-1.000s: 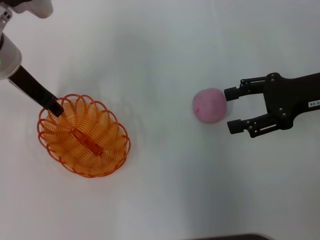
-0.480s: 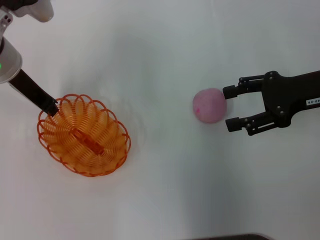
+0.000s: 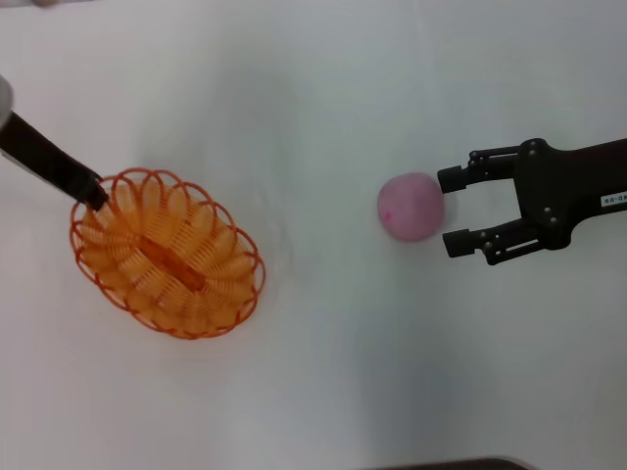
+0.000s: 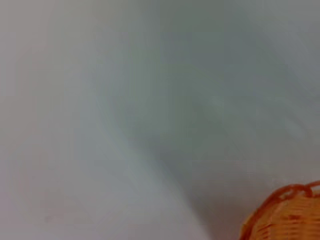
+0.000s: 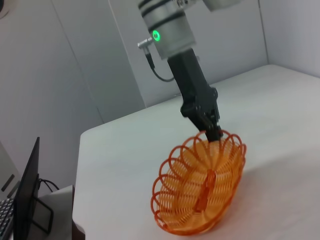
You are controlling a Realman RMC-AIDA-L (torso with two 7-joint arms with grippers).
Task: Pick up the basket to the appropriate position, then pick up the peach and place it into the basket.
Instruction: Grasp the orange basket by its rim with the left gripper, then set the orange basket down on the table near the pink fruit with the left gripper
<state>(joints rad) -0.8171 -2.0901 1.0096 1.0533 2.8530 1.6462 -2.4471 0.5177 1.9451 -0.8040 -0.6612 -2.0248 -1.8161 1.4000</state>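
The orange wire basket (image 3: 165,253) is at the left of the white table (image 3: 313,372). My left gripper (image 3: 93,193) is shut on its far-left rim. In the right wrist view the left gripper (image 5: 212,131) holds that end of the basket (image 5: 200,192) up, so the basket is tilted. A corner of the basket (image 4: 285,215) shows in the left wrist view. The pale-pink peach (image 3: 410,206) lies on the table at the right of centre. My right gripper (image 3: 453,211) is open just right of the peach, with its fingertips well above it.
A dark edge (image 3: 460,464) shows at the bottom of the head view. In the right wrist view the table's far edge (image 5: 100,130) meets a grey wall, and a monitor (image 5: 27,195) stands beyond the table's corner.
My left arm has risen and drawn back toward the upper left. The basket's held end has come up and the basket has shifted slightly. The right gripper and the peach have barely moved.
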